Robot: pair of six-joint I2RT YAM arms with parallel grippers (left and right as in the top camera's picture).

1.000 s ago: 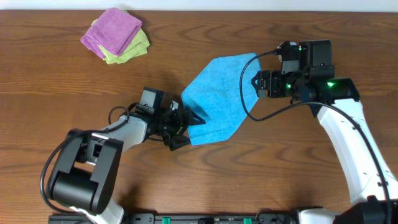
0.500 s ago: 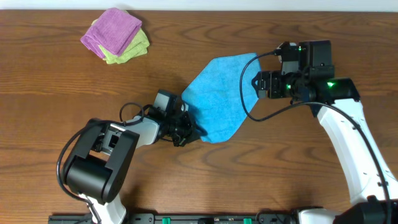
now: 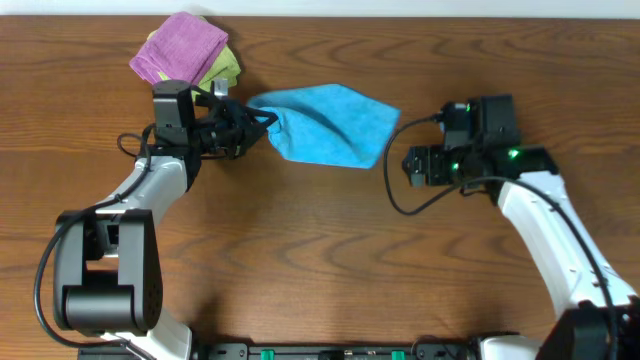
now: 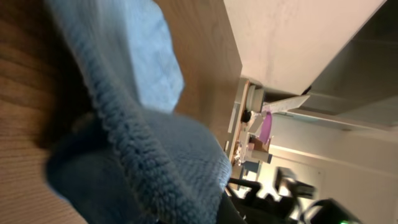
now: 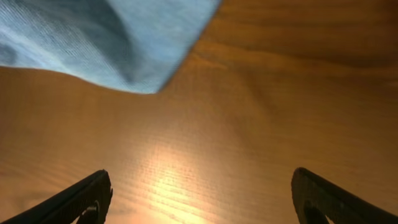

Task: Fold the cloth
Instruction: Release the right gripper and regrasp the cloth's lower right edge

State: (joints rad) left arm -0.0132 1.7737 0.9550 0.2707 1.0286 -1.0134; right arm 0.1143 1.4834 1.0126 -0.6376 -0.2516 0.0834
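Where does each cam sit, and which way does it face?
Overhead: above the table, looking straight down; shows left arm, right arm, left gripper gripping the cloth.
Left wrist: on the left arm, looking low across the table into the room; cloth blocks its fingers.
Right wrist: on the right arm, looking down at bare wood past the open right gripper.
Shared: all three see the cloth.

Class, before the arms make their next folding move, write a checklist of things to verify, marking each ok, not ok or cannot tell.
1. Left gripper shut on the cloth: ok.
2. Right gripper open and empty: ok.
3. Right gripper clear of the cloth: ok.
4. Cloth lying flat: not ok, bunched at the gripped end.
5. Left arm clear of the purple cloth: cannot tell.
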